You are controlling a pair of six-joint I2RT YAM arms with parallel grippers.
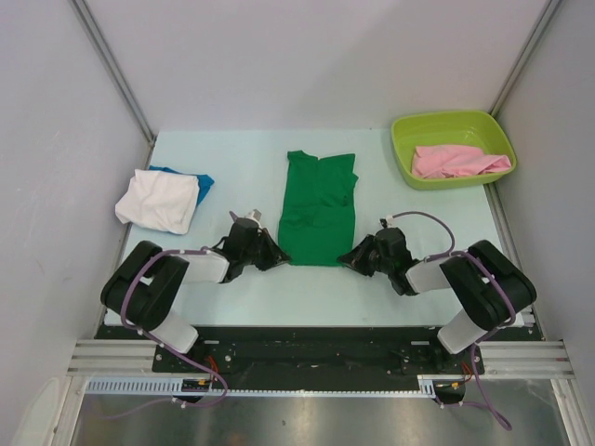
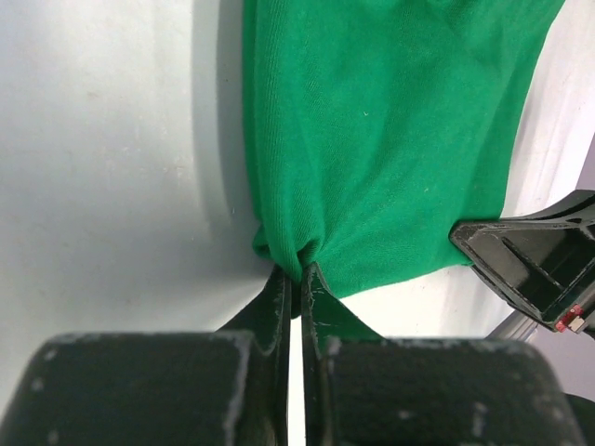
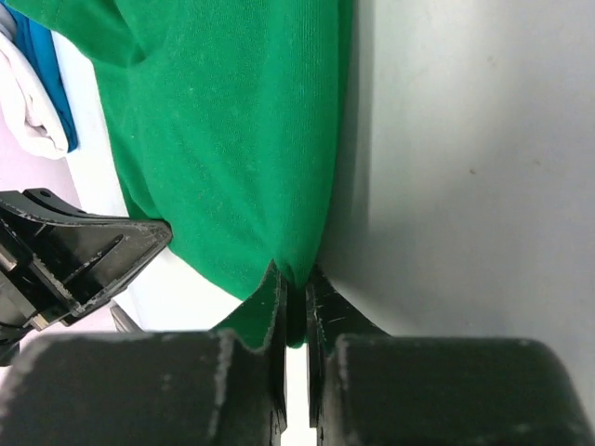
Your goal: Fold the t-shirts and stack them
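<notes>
Jaws closed on both arms, each pair pinched on cloth. The near-left corner of the green shirt (image 1: 318, 209) is gripped by the left gripper (image 2: 299, 279), and a small pucker of fabric is gathered at its tips. The near-right corner is gripped in the same way by the right gripper (image 3: 296, 279). No gap is seen between either pair beyond the thickness of the cloth.

The green shirt is laid flat in the middle of the table (image 1: 242, 153), narrowed to a long strip, neck end far, hem near. One sleeve is seen folded across the far right part.

Both hem corners are probably held at once so the near edge can be lifted level and carried toward the far end, halving the strip without skewing it.

At the far left a folded white shirt (image 1: 160, 200) is set on a blue shirt (image 1: 197, 177), of which only an edge is shown; this is taken as the stack. A pink shirt (image 1: 456, 161) is left crumpled in the tub (image 1: 407, 132) at the far right, not yet folded.
</notes>
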